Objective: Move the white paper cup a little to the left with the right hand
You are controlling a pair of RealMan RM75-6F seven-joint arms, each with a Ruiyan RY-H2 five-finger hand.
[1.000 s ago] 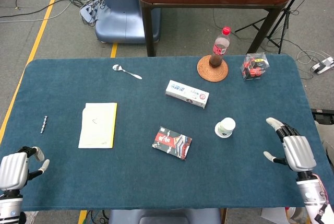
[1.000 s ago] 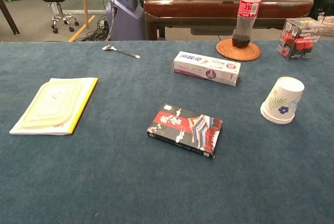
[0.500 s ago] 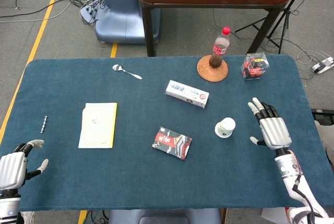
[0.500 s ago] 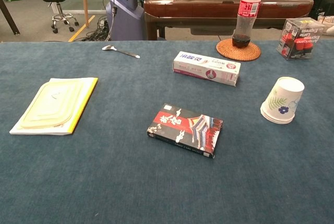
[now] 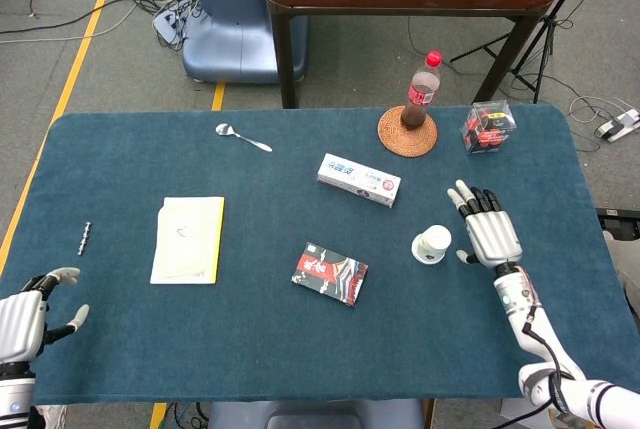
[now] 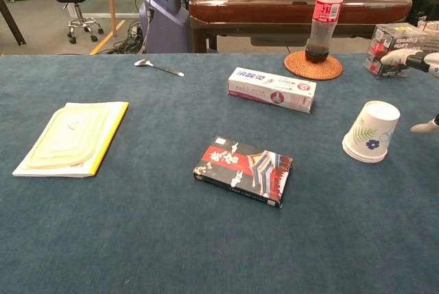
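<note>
White paper cup (image 5: 432, 244) sits inverted just left of right hand (image 5: 489, 234), fingers (image 5: 474, 199) spread, not touching it, holding nothing.

Room around the white paper cup (image 5: 432, 244)

Bare blue cloth lies left of the cup up to the card box (image 5: 330, 273); the toothpaste box (image 5: 358, 179) sits behind-left, well apart. The right hand (image 5: 489, 233), fingers spread, stands just beside the cup's right, nothing between.
</note>
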